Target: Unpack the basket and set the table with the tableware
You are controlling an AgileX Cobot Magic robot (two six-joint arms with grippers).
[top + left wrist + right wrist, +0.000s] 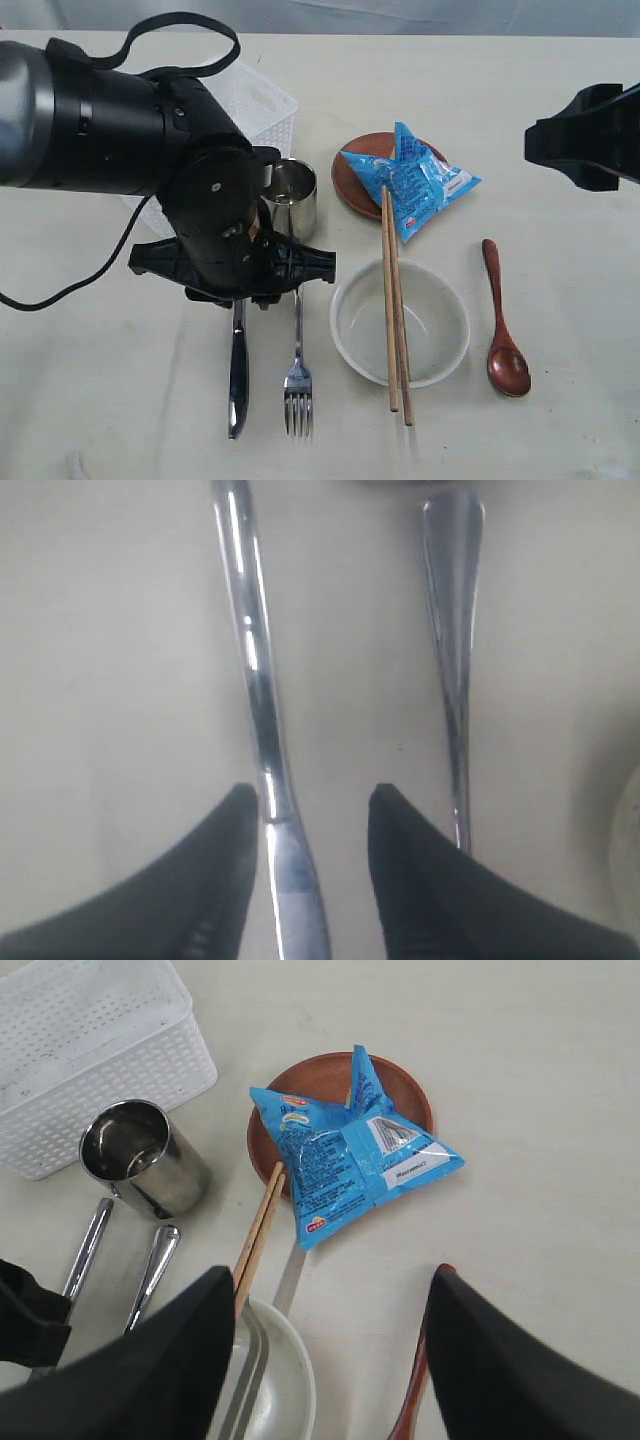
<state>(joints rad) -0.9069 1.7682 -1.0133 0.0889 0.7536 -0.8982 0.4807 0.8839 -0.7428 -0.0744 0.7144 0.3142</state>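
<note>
Worktop (560, 300): carries every item.
Basket (270, 105): far left, behind the left arm.
Left gripper (312, 792): jaws apart, astride the knife (238, 370), not clamped.
Right gripper (325, 1360): wide, empty.
Bowl (440, 340): near centre, chopsticks (392, 290) across it.
Plate (345, 185): under the snack packet (420, 180).
Cup (295, 200), fork (298, 385), spoon (508, 368): on worktop.

basket (265, 105): mostly hidden behind left arm (120, 120)
knife (238, 370), fork (297, 380): handle tops under the arm
spoon (410, 1410): sliver only, right wrist view
bowl (632, 830): blurred, cut off, left wrist view
</note>
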